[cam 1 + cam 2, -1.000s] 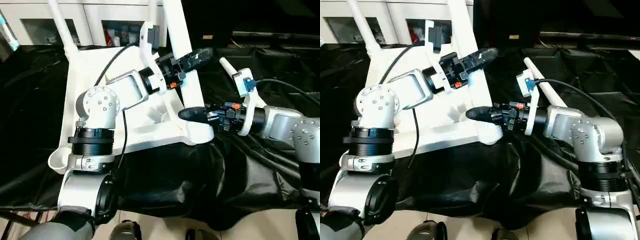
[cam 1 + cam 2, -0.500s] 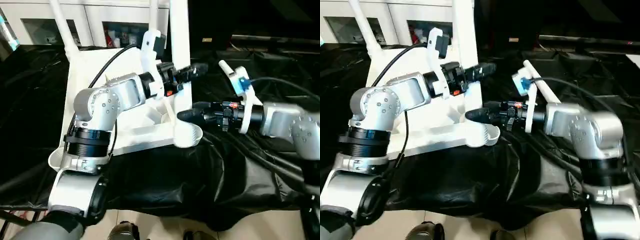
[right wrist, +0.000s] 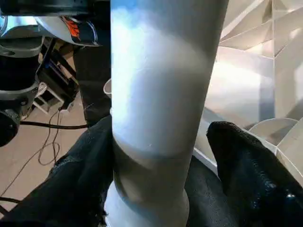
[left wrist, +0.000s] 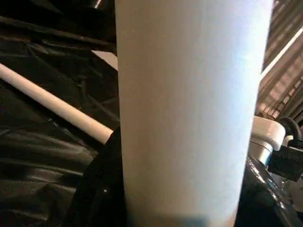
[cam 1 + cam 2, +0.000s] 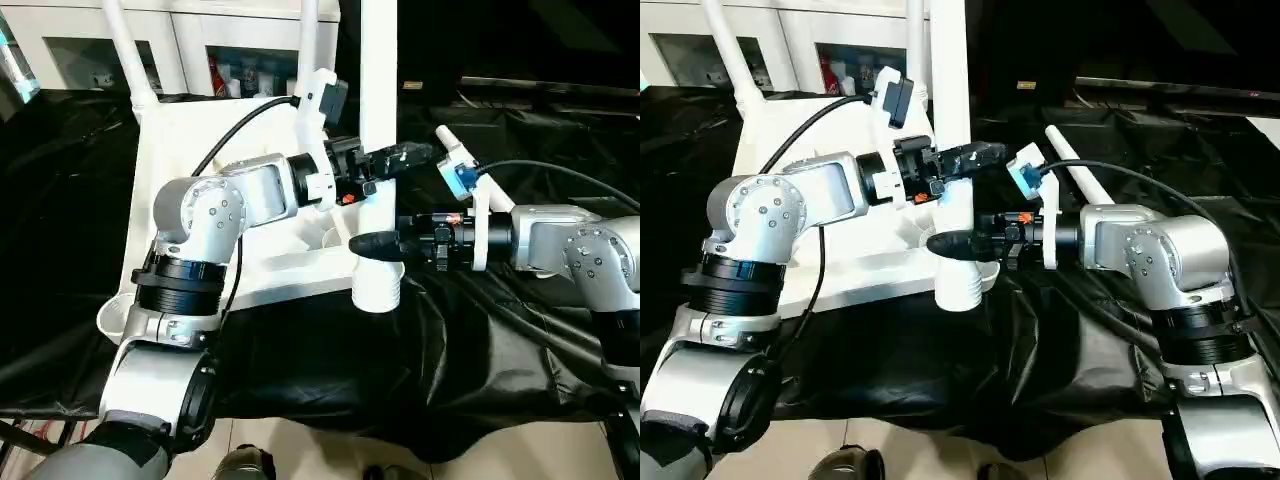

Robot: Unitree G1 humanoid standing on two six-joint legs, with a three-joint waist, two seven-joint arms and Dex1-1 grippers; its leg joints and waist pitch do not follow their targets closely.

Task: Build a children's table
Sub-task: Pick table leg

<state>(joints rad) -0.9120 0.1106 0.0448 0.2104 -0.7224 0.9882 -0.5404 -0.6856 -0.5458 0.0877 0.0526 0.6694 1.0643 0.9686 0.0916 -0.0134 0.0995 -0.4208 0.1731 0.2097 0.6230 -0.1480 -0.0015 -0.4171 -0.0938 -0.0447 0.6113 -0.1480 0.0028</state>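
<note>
The table leg point(image 5: 378, 110) is held upright at centre frame beside the tabletop's point(image 5: 190, 135) near corner socket point(image 5: 378, 285). The left gripper point(image 5: 392, 160) is clamping it; the right gripper's point(image 5: 372, 243) fingers are sitting spread around its base. If still unseated, the leg risks tilting over when released

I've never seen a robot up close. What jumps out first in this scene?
A tall white leg is held upright beside the near corner socket of an upturned white table top lying on black sheeting. The left gripper holds the leg higher up; the right gripper flanks it just above the socket.
</note>
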